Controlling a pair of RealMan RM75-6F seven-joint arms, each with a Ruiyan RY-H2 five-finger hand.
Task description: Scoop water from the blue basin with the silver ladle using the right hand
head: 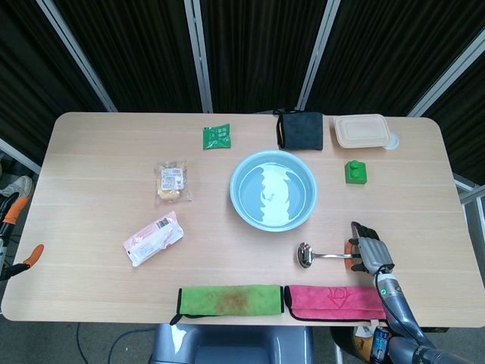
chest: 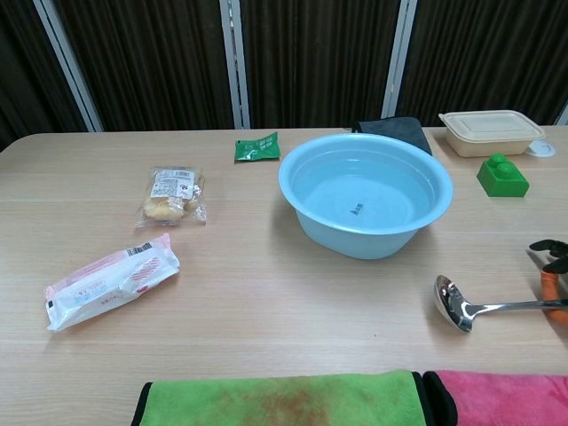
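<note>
The blue basin holds water at the table's middle. The silver ladle lies flat on the table in front of it and to the right, its bowl pointing left and its handle end under my right hand. My right hand grips that handle at the table's right front, fingers wrapped over it. In the chest view only the hand's edge shows at the right border. My left hand appears only at the left edge of the head view.
A green towel and a pink towel lie along the front edge. A green block, tan lunchbox and black pouch sit behind the basin. Two snack packs and a green packet lie left.
</note>
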